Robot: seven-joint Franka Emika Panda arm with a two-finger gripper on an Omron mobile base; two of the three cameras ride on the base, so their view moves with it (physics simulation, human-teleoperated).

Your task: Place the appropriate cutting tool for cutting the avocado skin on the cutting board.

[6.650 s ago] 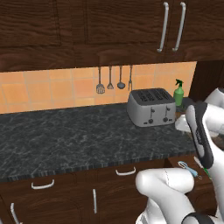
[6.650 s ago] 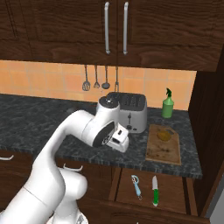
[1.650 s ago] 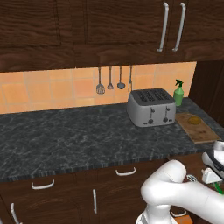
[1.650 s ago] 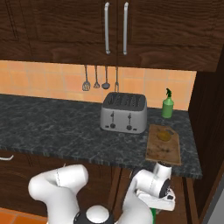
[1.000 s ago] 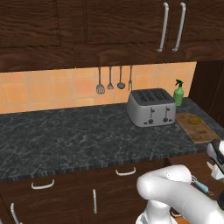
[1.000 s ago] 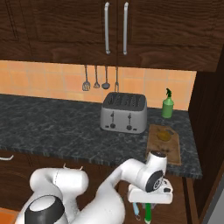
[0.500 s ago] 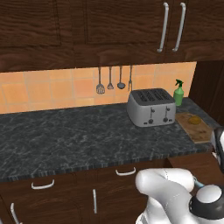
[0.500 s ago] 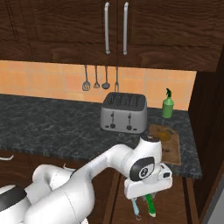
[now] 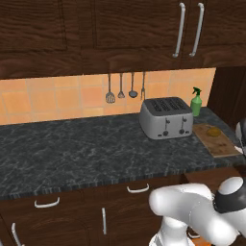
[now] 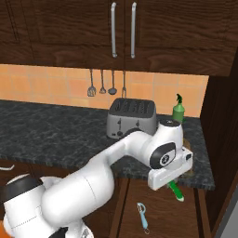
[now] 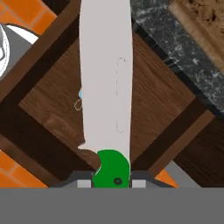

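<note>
Knife (image 11: 106, 83) held in the gripper (image 11: 111, 181): one small blade, silvery, green handle clamped between the two finger tips, blade running up the hand view away from the hand. In the right base view the knife's green handle (image 10: 175, 190) pokes out below the hand, above the open drawer (image 10: 158, 207) and just below the counter (image 10: 51, 132) edge. One more tool lies in that drawer, a light-blue peeler (image 10: 142, 214), well apart from the knife. Cutting board (image 9: 214, 140): one, light-brown, flat on the counter to the right of the toaster (image 9: 166, 117), touching nothing else but the avocado (image 9: 214, 130), a single brownish-yellow lump resting on the board's far half. One grey four-slot toaster, one green spray bottle (image 9: 195, 102) just beside its right rear corner. Four dark utensils (image 9: 120, 87) hang on the orange tiled wall above the toaster. Two long cupboard handles (image 9: 188, 30) on the upper doors. Board corner (image 11: 205, 22) visible at the upper right of the hand view, beyond the speckled counter edge.
</note>
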